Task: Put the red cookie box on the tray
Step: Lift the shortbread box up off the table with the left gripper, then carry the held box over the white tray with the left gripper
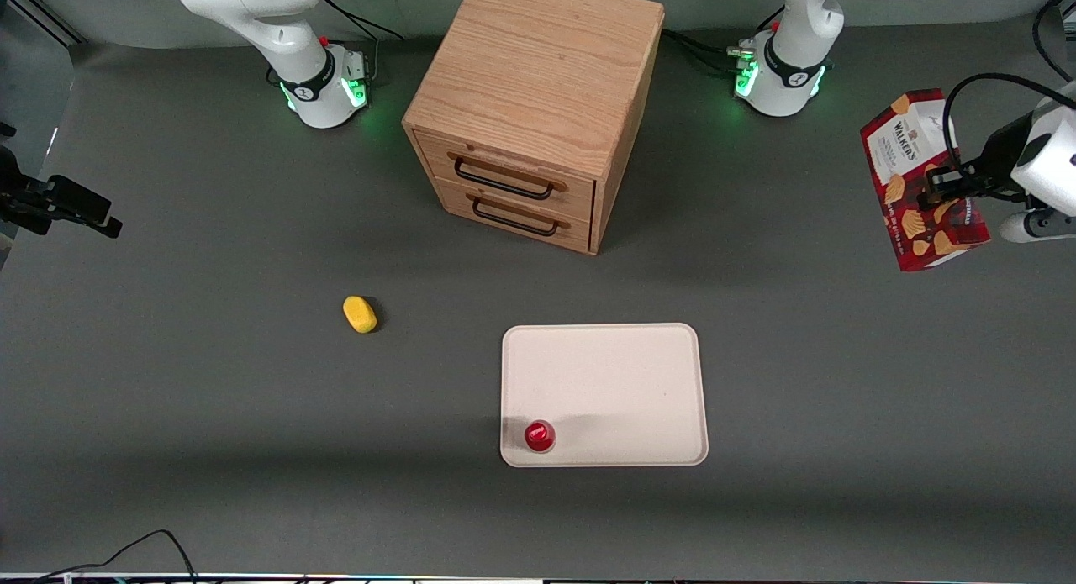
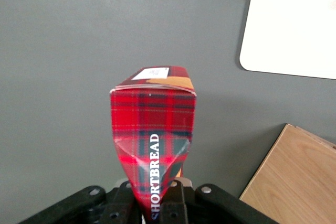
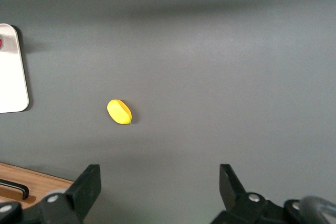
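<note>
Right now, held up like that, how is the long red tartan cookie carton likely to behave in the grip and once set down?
The long red tartan cookie carton probably crushes easily: its card wall looks pinched in where the left arm's pincer, raised off the table at the working arm's end, clamps it. Held near its middle, it may still swing. Set down on end, it could tip.

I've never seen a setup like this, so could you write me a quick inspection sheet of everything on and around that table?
Surface: grey table, flat.
Job's things: red cookie box held in the air toward the working arm's end of the table; tray on the table, nearer the front camera than the wooden drawer cabinet.
Clutter: small red-capped object on a tray corner; yellow lump on the table.
Claw: claw shut on the box.
Cables: black cables at the table edge.
Surroundings: two white robot arms at the table's far edge.
</note>
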